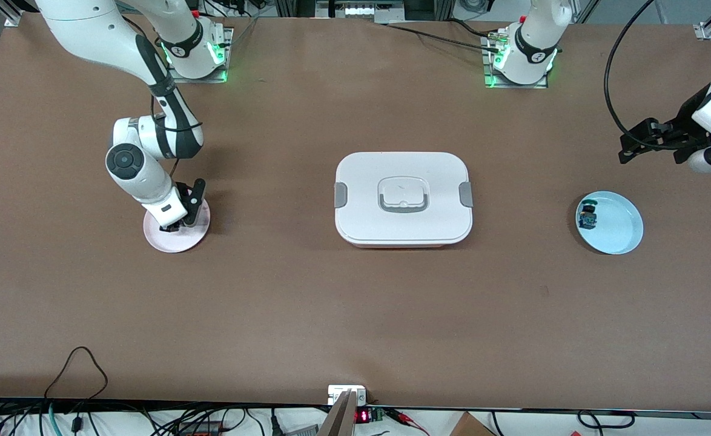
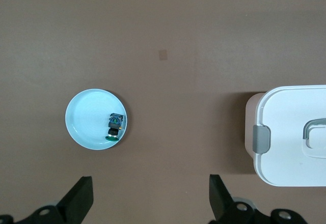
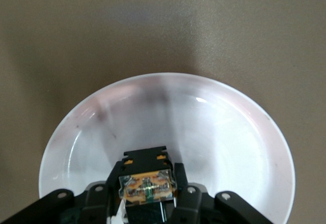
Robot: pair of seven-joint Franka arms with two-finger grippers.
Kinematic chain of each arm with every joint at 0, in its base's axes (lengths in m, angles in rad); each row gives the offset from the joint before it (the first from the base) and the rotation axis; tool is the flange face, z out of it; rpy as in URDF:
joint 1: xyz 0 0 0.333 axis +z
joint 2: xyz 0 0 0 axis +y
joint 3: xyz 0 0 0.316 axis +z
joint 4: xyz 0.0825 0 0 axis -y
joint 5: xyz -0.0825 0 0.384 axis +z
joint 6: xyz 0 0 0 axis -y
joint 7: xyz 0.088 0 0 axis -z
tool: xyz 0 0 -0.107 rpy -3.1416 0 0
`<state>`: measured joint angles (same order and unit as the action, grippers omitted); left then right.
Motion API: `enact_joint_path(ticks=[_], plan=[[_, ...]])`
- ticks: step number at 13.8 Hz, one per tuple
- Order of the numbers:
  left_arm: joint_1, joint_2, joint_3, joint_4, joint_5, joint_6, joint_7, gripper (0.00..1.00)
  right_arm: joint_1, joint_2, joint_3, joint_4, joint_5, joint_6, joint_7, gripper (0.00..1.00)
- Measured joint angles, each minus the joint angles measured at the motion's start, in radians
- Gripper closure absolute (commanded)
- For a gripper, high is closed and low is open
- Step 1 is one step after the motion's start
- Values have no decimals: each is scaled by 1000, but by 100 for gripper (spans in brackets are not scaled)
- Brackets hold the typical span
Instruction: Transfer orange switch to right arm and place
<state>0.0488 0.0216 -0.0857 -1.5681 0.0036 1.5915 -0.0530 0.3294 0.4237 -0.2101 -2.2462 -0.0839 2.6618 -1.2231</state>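
Brown tabletop (image 1: pixel 355 315): right gripper (image 1: pixel 174 226) sits down in the pink plate (image 1: pixel 155 237), jaws close against the orange switch (image 3: pixel 146 186), which sits between them, resting on the plate; release looks due. Left gripper (image 1: pixel 646 140) waits wide open, empty, over bare table near the blue plate (image 1: pixel 625 233).

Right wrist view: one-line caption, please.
Right gripper holds the orange switch low over the pink plate.
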Motion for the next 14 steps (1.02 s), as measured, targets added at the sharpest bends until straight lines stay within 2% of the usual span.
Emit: enact_joint_path(ticks=[3,7,14], plan=[[1,0,1,10,-14,0,-4,0,0,-7,0,4,0,12,0,0],[1,0,1,19,-15,-6,-5,0,0,-64,-1,26,0,11,4,0],[1,0,1,20,-15,-7,-5,0,-2,-212,-10,234,11,-254,57,0]])
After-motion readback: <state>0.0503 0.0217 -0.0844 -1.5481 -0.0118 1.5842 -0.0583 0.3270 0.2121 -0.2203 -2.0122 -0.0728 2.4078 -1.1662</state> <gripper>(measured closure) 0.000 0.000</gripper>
